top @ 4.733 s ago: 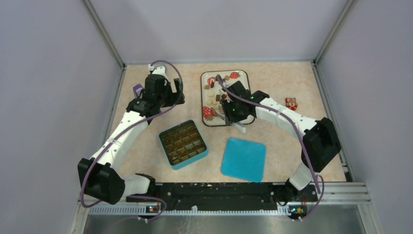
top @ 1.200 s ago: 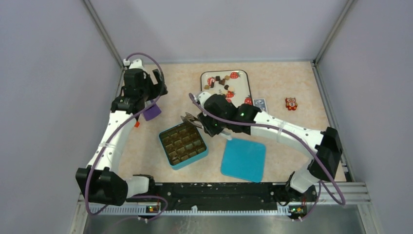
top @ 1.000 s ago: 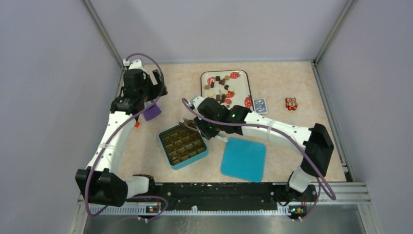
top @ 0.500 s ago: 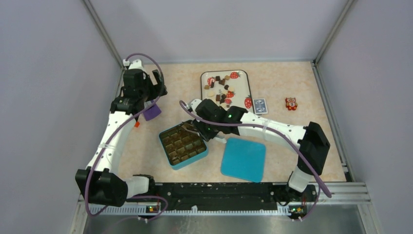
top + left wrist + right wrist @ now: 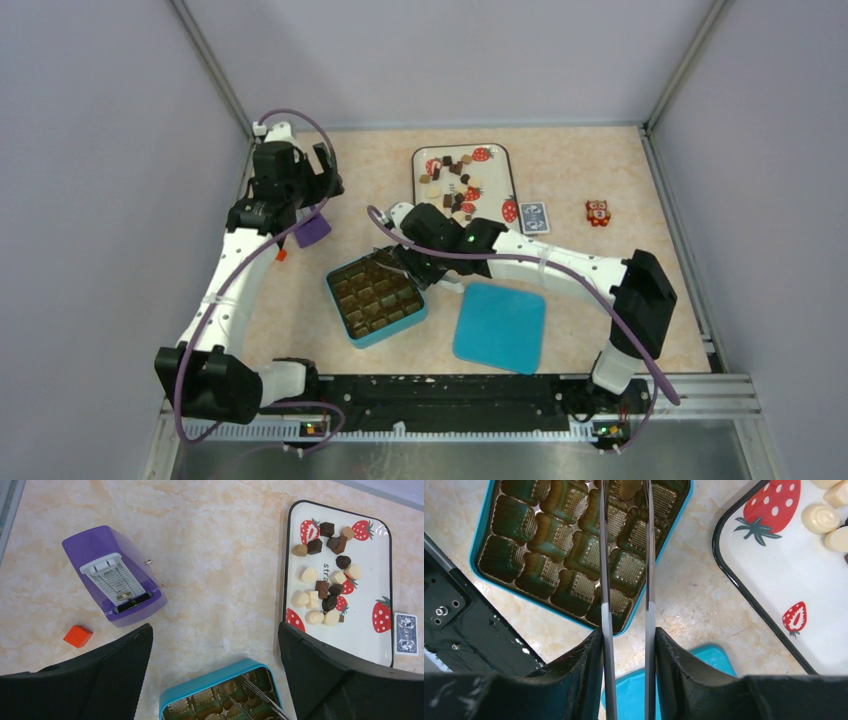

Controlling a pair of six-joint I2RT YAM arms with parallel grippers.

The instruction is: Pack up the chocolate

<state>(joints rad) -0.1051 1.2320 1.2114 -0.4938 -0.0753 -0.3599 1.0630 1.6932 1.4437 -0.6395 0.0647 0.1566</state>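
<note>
Several chocolate pieces (image 5: 455, 185), dark, light brown and cream, lie on the strawberry-print tray (image 5: 495, 185); the left wrist view shows them (image 5: 320, 587) on that tray (image 5: 370, 570) too. My right gripper (image 5: 418, 262) (image 5: 626, 635) is shut on metal tongs (image 5: 650, 555), whose tips reach over the far corner of the teal box (image 5: 332, 292) (image 5: 479, 530). A light brown piece (image 5: 629, 487) sits in a cell between the tong tips. My left gripper (image 5: 300, 195) (image 5: 215, 630) hangs open above the table, behind the box (image 5: 210, 682).
The teal lid (image 5: 500, 326) lies flat right of the box. A purple device (image 5: 313, 230) (image 5: 112, 575) and a small orange cube (image 5: 78, 636) sit at the left. A playing card (image 5: 534, 217) and an orange owl figure (image 5: 598, 212) lie right of the tray.
My right arm has carried the tongs from the tray to the box's far corner, and the tong arms have closed a little. The left arm has stayed still over the last second.
</note>
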